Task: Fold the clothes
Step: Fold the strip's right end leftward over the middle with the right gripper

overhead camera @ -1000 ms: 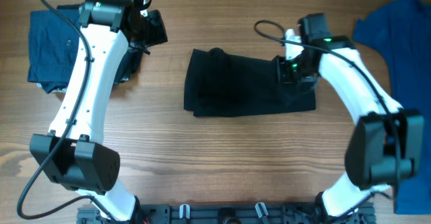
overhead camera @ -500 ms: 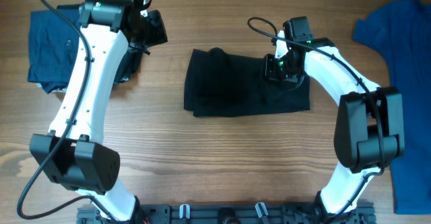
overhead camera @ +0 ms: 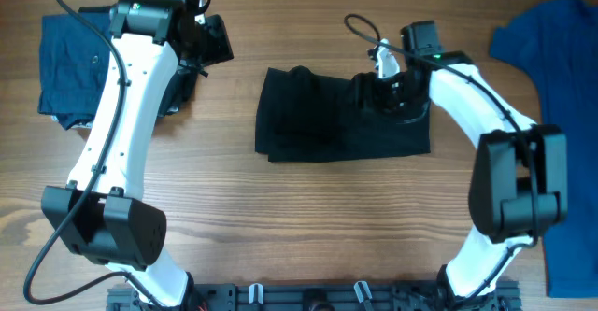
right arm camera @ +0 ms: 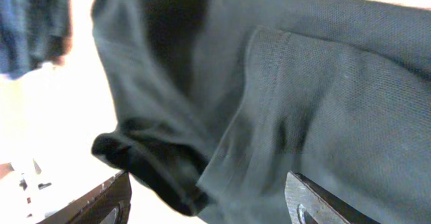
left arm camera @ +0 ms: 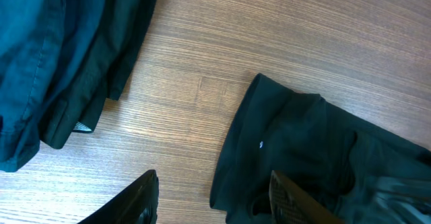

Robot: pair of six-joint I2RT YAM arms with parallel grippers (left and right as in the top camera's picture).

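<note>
Change since a second ago: I see that the right end effector (right arm camera: 207, 178) has shifted from the right edge of the black shirt (overhead camera: 327, 124) inward, over its upper right part. Its jaws were pressed together then and now stand apart. The shirt's right edge has drawn in slightly. The left arm has not moved.
Right end effector: spread wide, pinching nothing that I can make out. In its wrist view, dark knit fabric with a stitched hem lies beneath the jaws, with a rumpled fold bunched at the lower left.
Left end effector (left arm camera: 212, 180): jaws apart, nothing between them. It hangs up and to the left of the black shirt, well apart from it in the overhead view. The shirt's left corner shows in its wrist view.
Black shirt: lies on the table (overhead camera: 308, 218) as a folded, roughly rectangular bundle, wider than deep. Its top edge is lumpy under the right end effector.
Navy garment (overhead camera: 65, 63): far left of the black shirt, well apart, partly hidden by the left arm.
Blue garment (overhead camera: 556, 59): far right of the black shirt, running off the picture's edge.
</note>
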